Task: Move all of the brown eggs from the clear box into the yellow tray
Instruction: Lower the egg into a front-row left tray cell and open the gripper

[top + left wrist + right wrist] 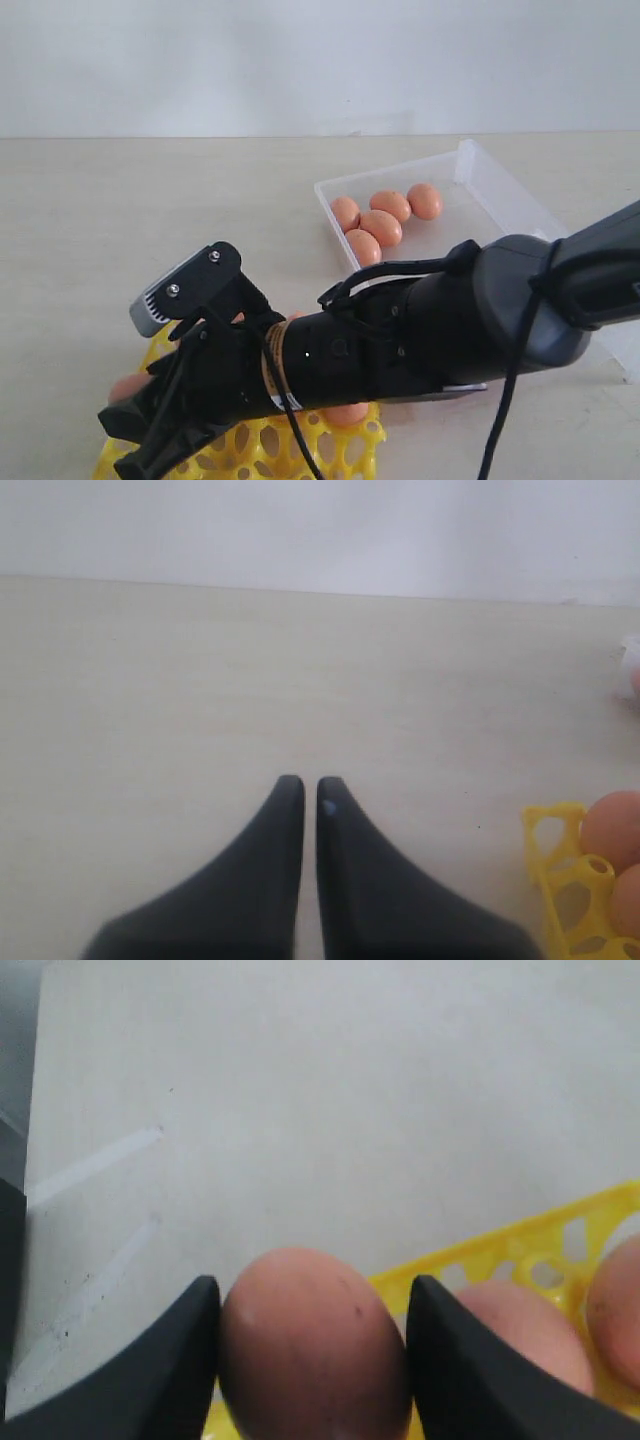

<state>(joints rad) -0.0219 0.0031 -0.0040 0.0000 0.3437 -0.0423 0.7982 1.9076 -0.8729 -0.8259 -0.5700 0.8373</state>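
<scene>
Right arm [430,330] fills the foreground, stretched across the tabletop [150,220]. Box [478,205] far right, five eggs [381,227] bunched at its left end. Tray [255,450] near left, mostly hidden under the arm. Right pincer [312,1290] clamped on one egg [312,1360] by its sides, at the tray's edge. Left pincer [303,785] together, empty. Eggs likely light, slick, brittle: grip softly across the middle.

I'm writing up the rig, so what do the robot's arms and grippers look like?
The right arm is a thick, rounded black and dark-grey casing with a black cable trailing beside it and a grey camera block at the wrist. The left gripper and right gripper have black fingers tapering to rounded tips.
</scene>
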